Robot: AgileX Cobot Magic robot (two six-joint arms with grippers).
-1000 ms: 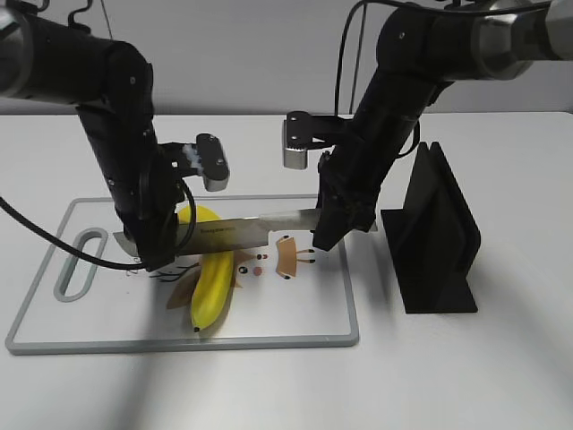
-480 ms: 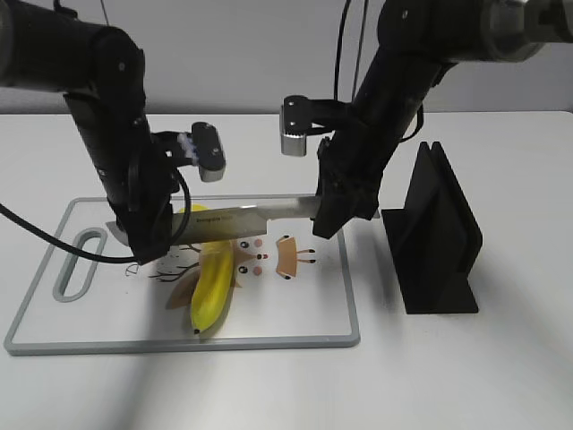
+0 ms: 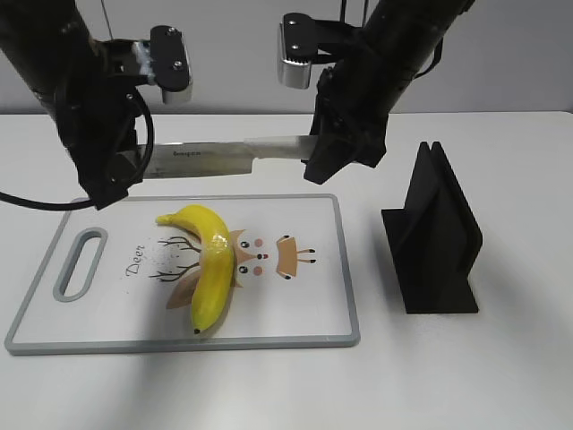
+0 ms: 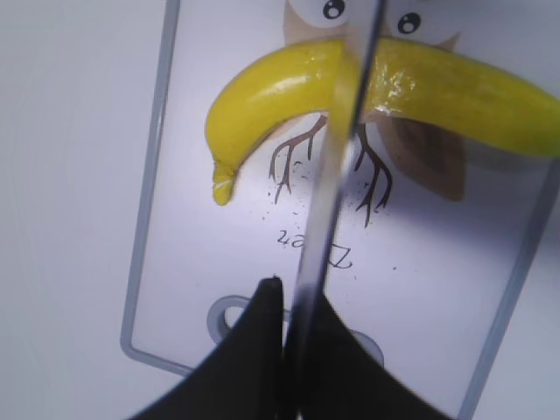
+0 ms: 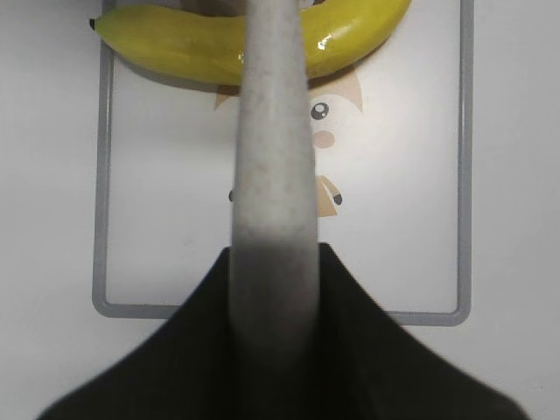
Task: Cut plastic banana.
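The plastic banana (image 3: pixel 208 269) lies on the white cutting board (image 3: pixel 295 309), curved, dark tip toward the front edge; no gap shows in it. A knife (image 3: pixel 215 157) hangs level in the air above the board's far edge, clear of the banana. My left gripper (image 3: pixel 112 175) is shut on the blade's tip end. My right gripper (image 3: pixel 327 157) is shut on the pale handle. In the left wrist view the blade (image 4: pixel 324 201) crosses over the banana (image 4: pixel 271 83) from the gripper (image 4: pixel 293 315). In the right wrist view the handle (image 5: pixel 271 131) runs from the gripper (image 5: pixel 271 289) over the banana (image 5: pixel 175 44).
A black knife stand (image 3: pixel 434 237) stands on the white table to the right of the board. The board has a slot handle (image 3: pixel 79 262) at its left end and a deer print in the middle. Cables hang behind both arms.
Both arms have lifted the knife together, from lying across the banana to well above the board's far edge. The banana has stayed in place.
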